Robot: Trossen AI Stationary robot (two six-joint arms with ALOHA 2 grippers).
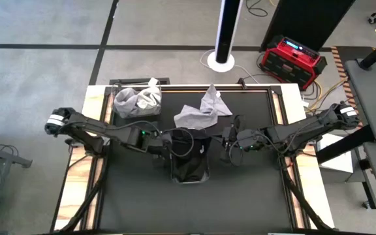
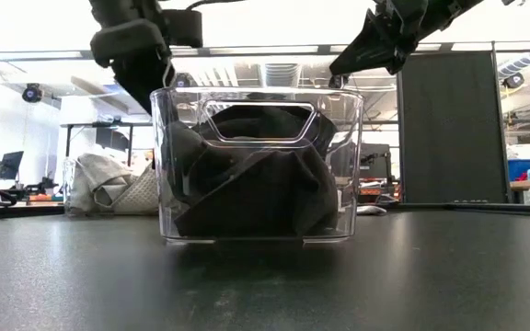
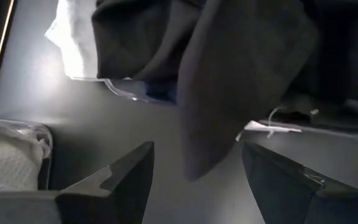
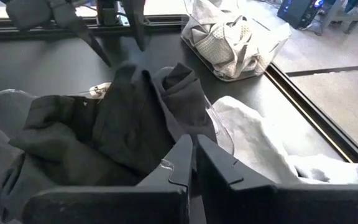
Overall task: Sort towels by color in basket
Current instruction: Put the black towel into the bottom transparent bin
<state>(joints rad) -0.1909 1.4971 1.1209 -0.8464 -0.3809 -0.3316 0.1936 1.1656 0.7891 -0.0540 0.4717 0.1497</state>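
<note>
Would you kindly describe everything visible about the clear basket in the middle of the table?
The clear basket is a see-through plastic bin with straight walls and a handle cut-out near its rim. It stands upright on the black table, about midway between the two arms. Dark towels fill it nearly to the brim, one draping over the edge. The left gripper hovers open at its rim; the right gripper, shut, sits beside it.

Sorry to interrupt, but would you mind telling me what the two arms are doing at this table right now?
They are sorting towels by colour. The clear basket at the table's centre holds dark towels. The left end effector is open over it and the right end effector is shut just beside it; neither holds anything. A second clear basket at the back left holds light towels, and a light grey towel lies loose behind the centre basket.
</note>
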